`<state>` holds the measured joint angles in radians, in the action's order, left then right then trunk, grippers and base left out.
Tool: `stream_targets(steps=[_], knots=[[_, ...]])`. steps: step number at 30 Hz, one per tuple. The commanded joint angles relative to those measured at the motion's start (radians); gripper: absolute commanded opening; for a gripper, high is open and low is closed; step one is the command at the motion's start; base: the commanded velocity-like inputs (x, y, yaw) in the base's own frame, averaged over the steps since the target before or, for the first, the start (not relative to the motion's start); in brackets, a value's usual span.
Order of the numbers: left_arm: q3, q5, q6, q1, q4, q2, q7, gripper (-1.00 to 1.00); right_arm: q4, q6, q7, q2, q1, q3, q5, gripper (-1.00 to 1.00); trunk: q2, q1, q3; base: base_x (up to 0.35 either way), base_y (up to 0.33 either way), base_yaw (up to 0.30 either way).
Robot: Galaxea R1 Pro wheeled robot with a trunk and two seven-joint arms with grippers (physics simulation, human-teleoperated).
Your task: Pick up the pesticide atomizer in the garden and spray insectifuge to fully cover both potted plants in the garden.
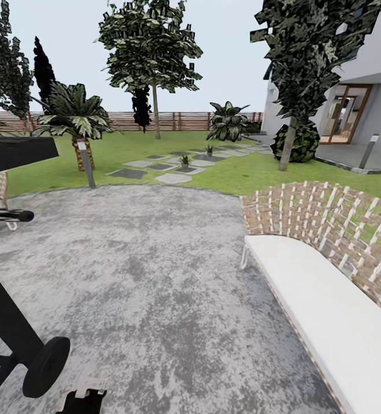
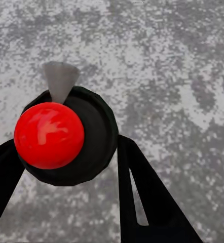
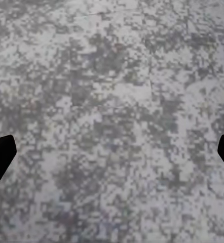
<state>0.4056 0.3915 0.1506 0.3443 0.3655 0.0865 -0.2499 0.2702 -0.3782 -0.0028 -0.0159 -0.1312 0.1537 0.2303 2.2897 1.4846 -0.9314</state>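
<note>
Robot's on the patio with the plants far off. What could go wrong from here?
1. The potted plants are small and distant, among the stepping stones; spray released from here would likely fall short.
2. The wicker bench and black grill flank the patio; the base might clip either while driving out.

A bench (image 1: 328, 299) stands on the patio (image 1: 156, 276) at the right, with lawn (image 1: 242, 172), stepping stones (image 1: 173, 167), two small plants (image 1: 184, 160) and a fence (image 1: 179, 121) beyond.
</note>
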Motion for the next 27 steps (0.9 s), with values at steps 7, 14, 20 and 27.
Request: stream_targets(steps=[7, 14, 20, 27], knots=[[0.009, 0.009, 0.004, 0.001, 0.000, -0.001, -0.006, -1.00, -0.042, -0.004, 0.000, 0.001, -0.001, 0.007, 0.010, 1.00, 0.000, 0.000, -0.001, 0.339, 0.000, 0.000], [0.009, 0.009, 0.004, 0.001, 0.000, -0.001, -0.006, -1.00, -0.048, -0.003, 0.000, 0.001, -0.001, 0.008, 0.011, 1.00, 0.000, 0.000, -0.001, 0.339, 0.000, 0.000], [0.009, 0.009, 0.004, 0.001, 0.000, -0.001, -0.006, -1.00, -0.116, -0.002, 0.000, 0.001, -0.001, 0.009, 0.012, 1.00, 0.000, 0.000, -0.001, 0.339, 0.000, 0.000], [0.009, 0.009, 0.004, 0.001, 0.000, -0.001, -0.006, -1.00, -0.135, -0.002, 0.000, 0.001, -0.001, 0.009, 0.012, 1.00, 0.000, 0.000, -0.001, 0.339, 0.000, 0.000]])
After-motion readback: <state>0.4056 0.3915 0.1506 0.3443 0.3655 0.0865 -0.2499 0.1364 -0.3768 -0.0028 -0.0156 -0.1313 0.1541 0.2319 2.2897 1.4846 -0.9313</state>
